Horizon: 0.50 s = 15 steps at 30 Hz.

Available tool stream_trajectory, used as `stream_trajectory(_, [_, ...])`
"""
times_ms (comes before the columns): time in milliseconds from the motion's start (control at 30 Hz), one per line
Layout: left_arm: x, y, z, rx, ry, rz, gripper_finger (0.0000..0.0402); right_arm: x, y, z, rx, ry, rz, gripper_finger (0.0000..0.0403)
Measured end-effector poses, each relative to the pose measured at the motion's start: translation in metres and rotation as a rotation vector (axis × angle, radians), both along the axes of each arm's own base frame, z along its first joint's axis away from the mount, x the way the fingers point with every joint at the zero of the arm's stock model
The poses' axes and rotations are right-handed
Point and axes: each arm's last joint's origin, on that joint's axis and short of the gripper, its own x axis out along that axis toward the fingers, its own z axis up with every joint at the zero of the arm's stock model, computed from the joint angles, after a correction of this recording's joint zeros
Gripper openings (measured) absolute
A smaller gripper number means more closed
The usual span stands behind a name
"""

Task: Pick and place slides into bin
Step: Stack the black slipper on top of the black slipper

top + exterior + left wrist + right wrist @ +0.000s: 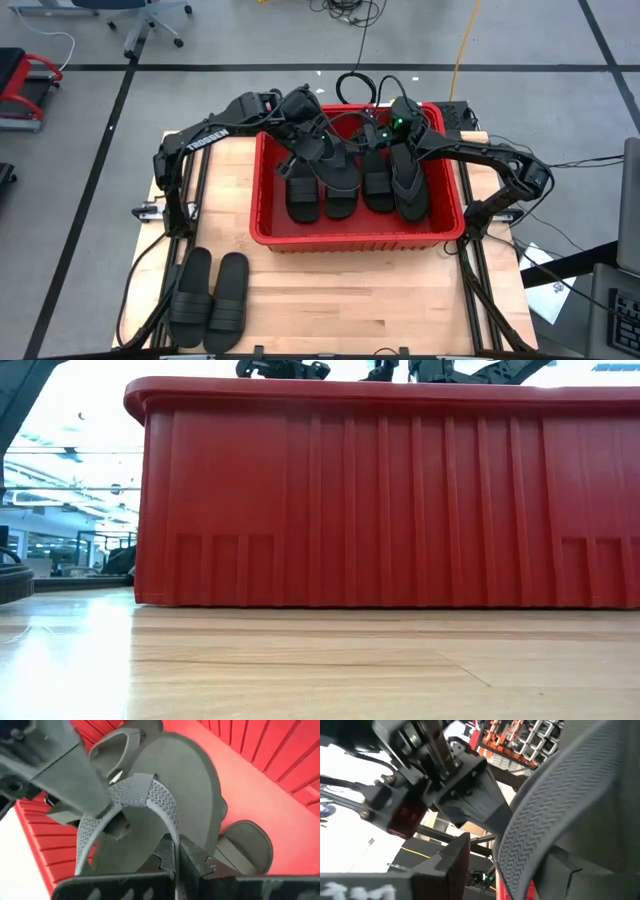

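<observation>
1. step in hand, as i judge it: lowering slides into the bin, which stands toward the far edge of the surface. both arms reach over the bin's side walls.
2. the left claw is pinched tight on the thin patterned strap of a flip-flop, which hangs tilted over the red floor of the bin; the high view places this near the bin's far-left part.
3. the right claw hovers over the far middle of the bin. its jaws stand wide, and its wrist view shows a tread-patterned sole pressed close. whether that sole is gripped or merely beside the fingers, i cannot tell.
4. three slides and a flip-flop already lie abreast inside the bin; a pair of ribbed-strap slides waits at the near-left corner of the surface, well apart from the bin.
5. next move, i judge: the right claw should close on the flip-flop as the left claw lets go, then the left should grip again.
6. hard to make out: the arms cover the far end of the bin from above, so exactly which slide each claw meets is unclear. the low view shows only the bin's outer wall, with arm parts just above the rim.
</observation>
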Motion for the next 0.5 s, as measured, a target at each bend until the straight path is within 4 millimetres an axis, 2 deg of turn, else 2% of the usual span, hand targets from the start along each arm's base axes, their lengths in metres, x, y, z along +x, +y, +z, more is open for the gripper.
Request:
stream_trajectory(200, [0.0007,-0.0012,-0.0014,-0.007,0.010,0.003,0.0000,0.0022,0.0040,0.0000,-0.055,-0.017,0.013,0.0145])
stream_trajectory(300, [0.0012,-0.0026,-0.0015,-0.012,0.010,0.005,0.0000,0.0036,0.0066,0.0000,-0.082,-0.025,0.022,0.0104])
stream_trajectory(433, [0.0016,-0.0043,-0.0014,-0.025,0.012,0.017,0.0000,0.0040,0.0074,0.0006,-0.131,-0.045,0.024,0.0022])
stream_trajectory(500, [0.0018,-0.0037,-0.0013,-0.019,0.013,0.037,0.0001,0.0041,0.0073,0.0014,-0.159,-0.060,0.018,0.0010])
